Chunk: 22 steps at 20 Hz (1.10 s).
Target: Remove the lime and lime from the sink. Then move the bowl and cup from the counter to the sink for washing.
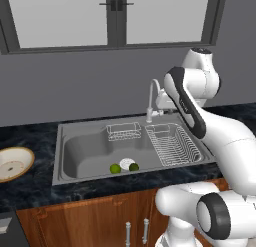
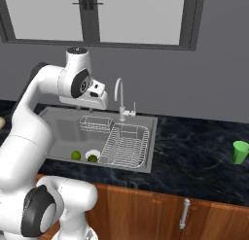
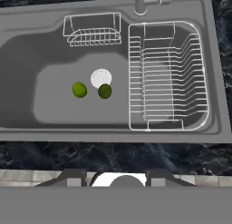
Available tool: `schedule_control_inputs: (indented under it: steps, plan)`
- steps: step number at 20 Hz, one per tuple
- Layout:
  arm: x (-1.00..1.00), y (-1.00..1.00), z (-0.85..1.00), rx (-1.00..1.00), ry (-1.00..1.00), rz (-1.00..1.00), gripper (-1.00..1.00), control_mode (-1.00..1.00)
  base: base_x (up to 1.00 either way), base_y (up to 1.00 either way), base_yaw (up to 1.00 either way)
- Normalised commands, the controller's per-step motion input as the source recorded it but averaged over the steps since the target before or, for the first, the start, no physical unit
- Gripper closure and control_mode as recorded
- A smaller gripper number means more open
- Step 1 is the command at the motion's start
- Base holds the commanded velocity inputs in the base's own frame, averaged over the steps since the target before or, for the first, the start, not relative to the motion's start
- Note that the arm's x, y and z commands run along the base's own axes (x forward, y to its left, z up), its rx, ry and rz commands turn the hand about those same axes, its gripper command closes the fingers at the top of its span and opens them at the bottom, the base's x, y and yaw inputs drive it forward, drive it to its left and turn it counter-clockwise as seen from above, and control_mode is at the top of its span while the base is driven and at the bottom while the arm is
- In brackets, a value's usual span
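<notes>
Limes, 2, lie in the sink (image 3: 27, 60): bright lime (image 3: 79, 90), dark lime (image 3: 104, 91). I see the bowl (image 1: 13, 163) left, cup (image 2: 240, 151) right, on the worktop (image 2: 194, 156). Tool (image 3: 116, 175) state: open, empty.

Flat, even rendered light, bright window (image 1: 65, 16) panes, faint soft shadows, perhaps slight blockiness.

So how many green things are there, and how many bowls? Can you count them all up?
Limes: 2, a brighter lime and a darker lime, both in the sink beside the white drain
Green cups: 1, the cup on the counter
Bowls: 1, the bowl on the counter
Total: 4 things, 3 of them green
</notes>
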Motion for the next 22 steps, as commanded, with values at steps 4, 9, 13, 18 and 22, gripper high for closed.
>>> schedule_control_inputs:
  steps: [4, 9, 13, 18, 22]
  plan:
    - [-0.02, 0.0, 0.0, 0.0, 0.0, 0.0, -1.0, -1.0, 0.0, 0.0, 0.0]
    - [-0.12, 0.09, -0.04, 0.0, 0.0, 0.0, -1.0, -1.0, 0.0, 0.0, 0.0]
    - [-0.15, 0.32, -0.05, -0.02, 0.0, -0.02, -1.0, -1.0, 0.0, 0.0, 0.0]
    - [-0.11, 0.39, -0.04, -0.02, 0.0, -0.04, -1.0, -1.0, 0.0, 0.0, 0.0]
    - [-0.08, 0.42, -0.05, 0.0, 0.0, -0.03, -1.0, -1.0, 0.0, 0.0, 0.0]
